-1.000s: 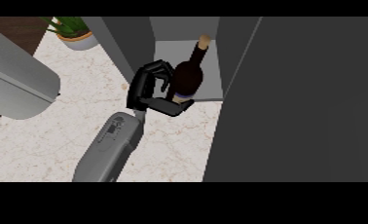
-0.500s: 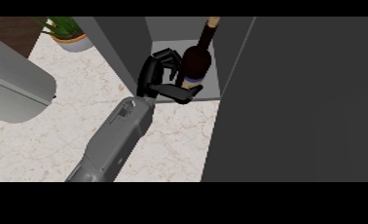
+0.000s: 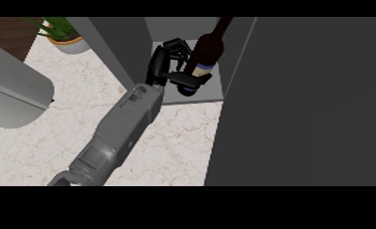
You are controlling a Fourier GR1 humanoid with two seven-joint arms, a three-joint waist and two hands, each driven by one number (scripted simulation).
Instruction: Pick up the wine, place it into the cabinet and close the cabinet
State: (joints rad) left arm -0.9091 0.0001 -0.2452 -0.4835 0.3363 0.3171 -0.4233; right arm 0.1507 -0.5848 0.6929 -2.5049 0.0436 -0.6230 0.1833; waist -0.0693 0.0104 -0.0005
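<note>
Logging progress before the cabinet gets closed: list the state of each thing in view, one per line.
wine bottle: inside the cabinet, about upright, held.
left robot hand: shut on the wine bottle.
cabinet: open, with the bottle in it.
cabinet door: swung open, not yet closed.
potted plant: upright on the counter, untouched.
</note>
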